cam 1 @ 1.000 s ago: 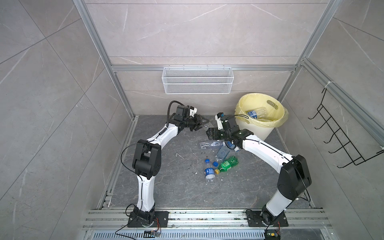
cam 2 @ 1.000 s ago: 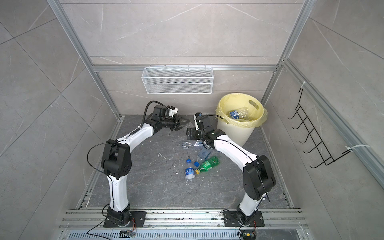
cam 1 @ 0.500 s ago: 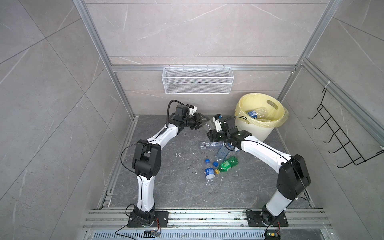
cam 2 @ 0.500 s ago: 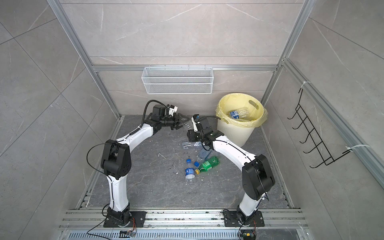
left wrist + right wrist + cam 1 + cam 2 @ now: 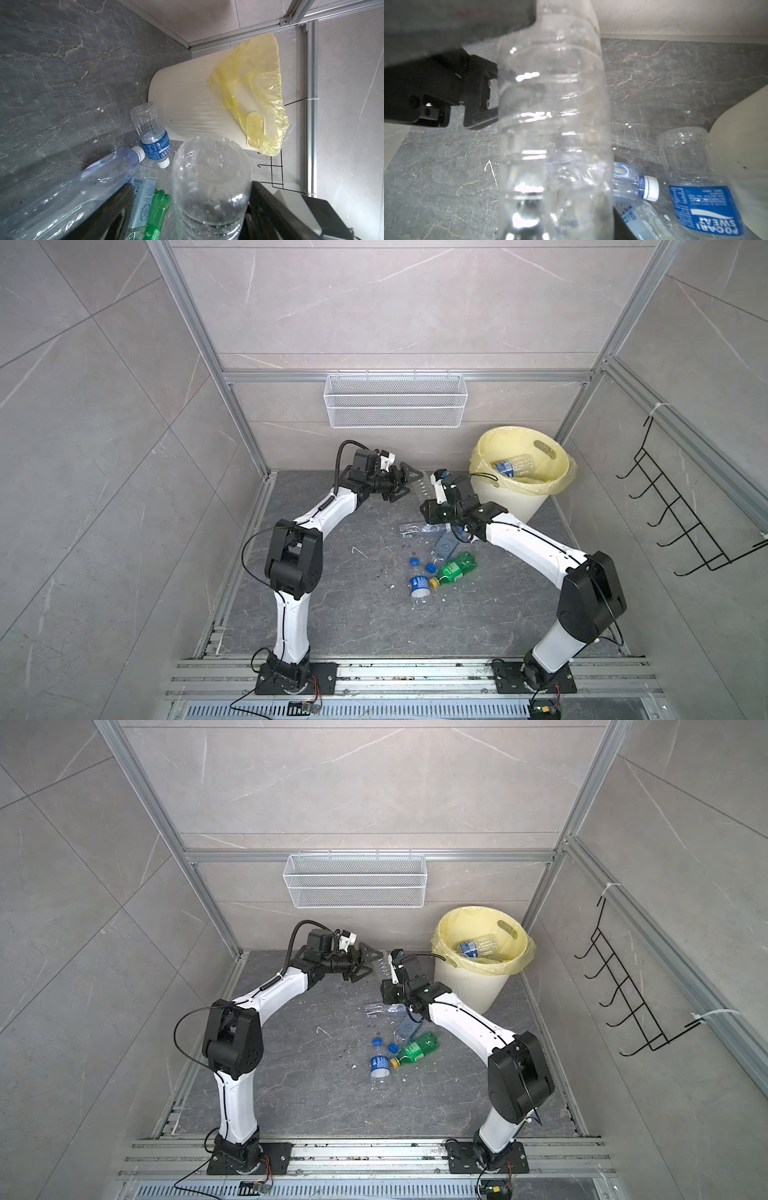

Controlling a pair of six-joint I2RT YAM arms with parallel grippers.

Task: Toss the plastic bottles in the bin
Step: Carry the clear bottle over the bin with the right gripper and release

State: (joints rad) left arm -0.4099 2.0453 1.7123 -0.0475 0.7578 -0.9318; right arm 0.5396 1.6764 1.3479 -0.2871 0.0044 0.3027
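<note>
Just above centre in both top views, the two arms meet over the dark stone floor around a clear ribbed bottle (image 5: 420, 487) held up off the ground. The left gripper (image 5: 401, 486) is spread wide. Its wrist view shows the bottle's base (image 5: 209, 176) between the black fingers (image 5: 116, 209), with a clear gap on one side, so this gripper is not clamping it. The right gripper (image 5: 429, 502) grasps the bottle from the other end. In its wrist view the bottle (image 5: 550, 124) fills the middle of the frame and hides most of the fingers.

The bin (image 5: 513, 504), cream with a pale yellow liner, stands in the upper right part of the floor, just beside the right arm. Several clear bottles are already inside it, one with a blue label (image 5: 505, 467).

Lower centre on the floor lie:
- a green bottle (image 5: 455, 570) with a yellow cap
- a short blue-labelled bottle (image 5: 419, 585) touching its cap end
- two blue caps (image 5: 414, 562), both on bottles
- a flattened bottle (image 5: 446, 545)
- a clear bottle on its side (image 5: 415, 529)

A Pocari Sweat bottle (image 5: 702, 207) lies against the foot of the bin.
</note>
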